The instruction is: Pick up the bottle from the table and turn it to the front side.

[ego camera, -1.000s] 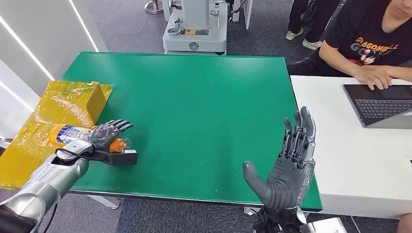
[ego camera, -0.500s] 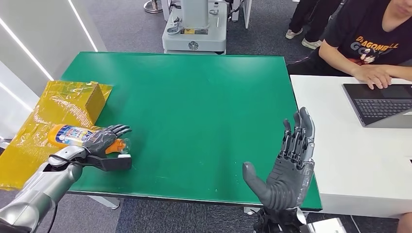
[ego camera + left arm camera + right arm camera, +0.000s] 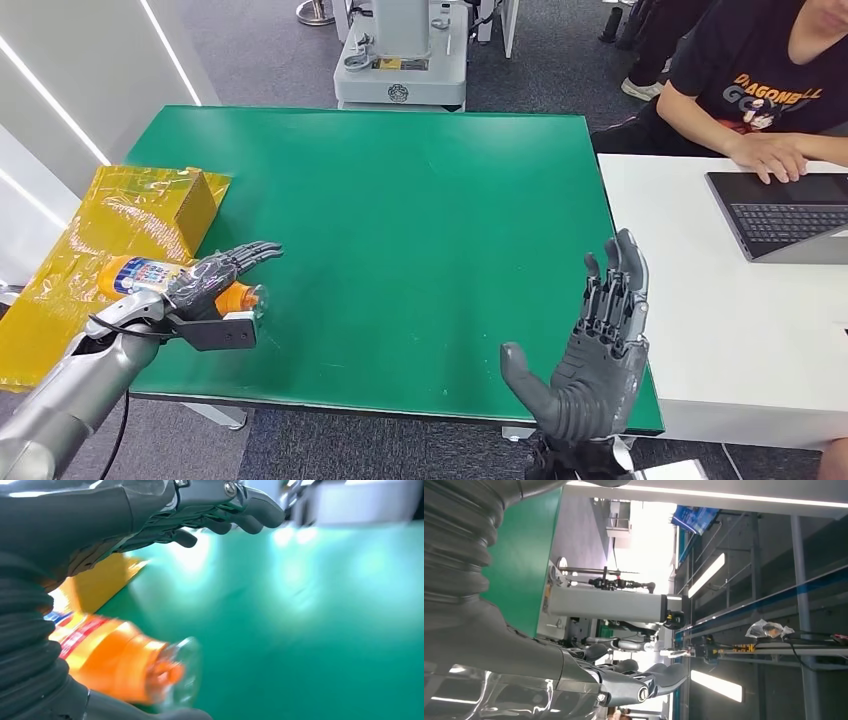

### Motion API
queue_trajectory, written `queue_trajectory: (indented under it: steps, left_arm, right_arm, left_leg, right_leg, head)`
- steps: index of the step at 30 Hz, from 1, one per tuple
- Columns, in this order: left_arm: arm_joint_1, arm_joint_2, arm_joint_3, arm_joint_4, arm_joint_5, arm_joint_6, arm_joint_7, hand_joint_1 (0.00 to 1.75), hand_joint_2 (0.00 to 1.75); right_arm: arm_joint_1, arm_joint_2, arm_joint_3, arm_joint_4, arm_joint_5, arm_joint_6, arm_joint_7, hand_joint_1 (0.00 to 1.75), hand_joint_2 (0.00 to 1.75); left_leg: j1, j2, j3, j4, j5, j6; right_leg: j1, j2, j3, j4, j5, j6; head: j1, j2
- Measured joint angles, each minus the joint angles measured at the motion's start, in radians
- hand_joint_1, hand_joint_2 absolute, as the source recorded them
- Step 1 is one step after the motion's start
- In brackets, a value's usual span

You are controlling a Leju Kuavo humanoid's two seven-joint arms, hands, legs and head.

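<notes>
An orange bottle (image 3: 140, 275) with a blue and white label lies on its side at the green table's (image 3: 400, 200) left edge, its clear cap pointing right. My left hand (image 3: 215, 277) lies over its neck end with the fingers stretched out flat above it. In the left wrist view the bottle (image 3: 115, 662) sits between the fingers (image 3: 215, 510) above and the thumb below, with a gap to the fingers. My right hand (image 3: 595, 350) stands upright over the table's front right corner, fingers apart, holding nothing; the right wrist view shows it (image 3: 574, 665) too.
A yellow plastic bag (image 3: 60, 280) with a wrapped box (image 3: 190, 205) lies under and behind the bottle. To the right stands a white table (image 3: 740, 330) with a laptop (image 3: 780, 215), where a person (image 3: 770, 90) sits. A grey machine (image 3: 400, 60) stands beyond the far edge.
My left hand has risen, and the fingers now stretch flatter over the bottle. The bottle and the right hand have hardly moved.
</notes>
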Motion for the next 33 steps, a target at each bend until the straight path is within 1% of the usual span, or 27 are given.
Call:
queue_trajectory:
  steps: [5,8,11,14,16,17,18,20,23,25,27,29,31,33]
  left_arm:
    - [0.015,0.002,0.009,-0.104,0.031,0.0,-0.028,0.0,1.75]
    - [0.025,0.012,0.014,-0.171,0.094,-0.019,-0.049,0.0,1.75]
    - [0.049,0.01,0.037,-0.269,0.263,-0.02,-0.052,0.0,1.75]
    - [0.088,-0.029,0.066,-0.362,0.44,0.028,-0.052,0.0,1.75]
    - [0.118,-0.077,0.081,-0.407,0.531,0.054,-0.052,0.0,1.75]
    - [0.134,-0.113,0.088,-0.423,0.583,0.06,-0.052,0.0,1.75]
    - [0.148,-0.153,0.095,-0.435,0.637,0.065,-0.052,0.0,1.75]
    - [0.171,-0.247,0.104,-0.447,0.734,0.082,-0.052,0.0,1.75]
    - [0.206,-0.382,0.101,-0.46,0.801,0.123,-0.052,0.0,1.75]
    - [0.23,-0.452,0.093,-0.475,0.833,0.155,-0.052,0.0,1.75]
    - [0.254,-0.507,0.088,-0.496,0.864,0.19,-0.052,0.0,1.75]
    - [0.278,-0.55,0.086,-0.519,0.886,0.208,-0.052,0.0,1.75]
    - [0.295,-0.579,0.085,-0.538,0.898,0.215,-0.052,0.0,1.75]
    - [0.303,-0.593,0.085,-0.551,0.9,0.22,-0.052,0.0,1.75]
  right_arm:
    - [0.004,-0.001,-0.001,-0.006,0.001,-0.009,0.0,0.0,1.75]
    - [0.006,-0.004,-0.001,-0.012,-0.003,-0.018,0.0,0.0,1.75]
    - [0.014,-0.007,-0.001,-0.021,-0.003,-0.016,0.0,0.0,1.75]
    - [0.019,-0.008,-0.001,-0.022,0.004,-0.011,0.0,0.0,1.75]
    - [0.018,-0.008,-0.001,-0.022,0.003,-0.027,0.0,0.0,1.75]
    - [0.015,-0.008,-0.001,-0.022,0.0,-0.04,0.0,0.0,1.75]
    - [0.012,-0.008,-0.001,-0.022,-0.004,-0.052,0.0,0.0,1.75]
    - [0.004,-0.008,0.0,-0.02,-0.01,-0.074,0.0,0.0,1.75]
    - [-0.006,-0.008,0.008,-0.015,-0.007,-0.089,0.0,0.0,1.75]
    - [-0.009,-0.008,0.012,-0.012,0.002,-0.098,0.0,0.0,1.75]
    - [-0.009,-0.008,0.014,-0.011,0.012,-0.103,0.0,0.0,1.75]
    - [-0.009,-0.008,0.015,-0.009,0.019,-0.107,0.0,0.0,1.75]
    - [-0.009,-0.008,0.015,-0.006,0.026,-0.108,0.001,0.0,1.75]
    - [-0.009,-0.007,0.015,-0.003,0.033,-0.108,0.002,0.0,1.75]
  left_leg:
    - [0.0,0.0,0.0,0.0,0.0,0.0]
    - [0.0,0.0,0.0,0.0,0.0,0.0]
    - [0.0,0.0,0.0,0.0,0.0,0.0]
    - [0.0,0.0,0.0,0.0,0.0,0.0]
    - [-0.001,0.0,0.0,0.0,0.0,0.0]
    - [-0.001,0.0,-0.001,0.0,0.0,0.001]
    - [-0.001,-0.001,-0.001,0.0,-0.001,0.001]
    - [-0.002,-0.001,-0.001,0.001,-0.001,0.002]
    - [-0.002,-0.002,-0.002,0.001,-0.001,0.003]
    - [-0.002,-0.001,-0.002,0.001,-0.002,0.004]
    - [-0.002,-0.001,-0.002,0.002,-0.002,0.004]
    - [-0.001,-0.001,-0.002,0.002,-0.002,0.004]
    - [-0.001,-0.001,-0.002,0.001,-0.002,0.004]
    - [-0.001,-0.001,-0.002,0.001,-0.002,0.004]
  right_leg:
    - [0.0,0.0,0.0,0.0,0.0,0.0]
    - [0.0,0.0,0.0,0.0,0.0,0.0]
    - [0.0,0.0,0.0,0.0,0.0,0.0]
    - [0.0,0.0,0.0,-0.001,0.0,0.0]
    - [-0.001,0.0,0.0,-0.001,0.0,0.0]
    - [-0.001,0.0,0.0,-0.001,0.0,0.0]
    - [-0.001,-0.001,0.0,-0.002,0.0,0.001]
    - [-0.001,-0.002,0.001,-0.002,0.0,0.001]
    - [-0.002,-0.002,0.002,-0.003,0.001,0.002]
    - [-0.002,-0.002,0.002,-0.003,0.001,0.002]
    - [-0.002,-0.002,0.001,-0.003,0.001,0.002]
    - [-0.002,-0.002,0.001,-0.003,0.001,0.002]
    - [-0.002,-0.002,0.001,-0.003,0.001,0.002]
    - [-0.002,-0.002,0.001,-0.003,0.001,0.002]
  head:
    - [0.0,0.0]
    - [0.0,0.0]
    - [0.0,0.0]
    - [0.0,0.0]
    - [0.0,0.0]
    - [0.0,0.0]
    - [0.0,0.0]
    - [0.0,0.0]
    - [0.0,0.0]
    - [0.0,0.0]
    - [0.0,0.0]
    - [0.0,0.0]
    - [0.0,0.0]
    - [0.0,0.0]
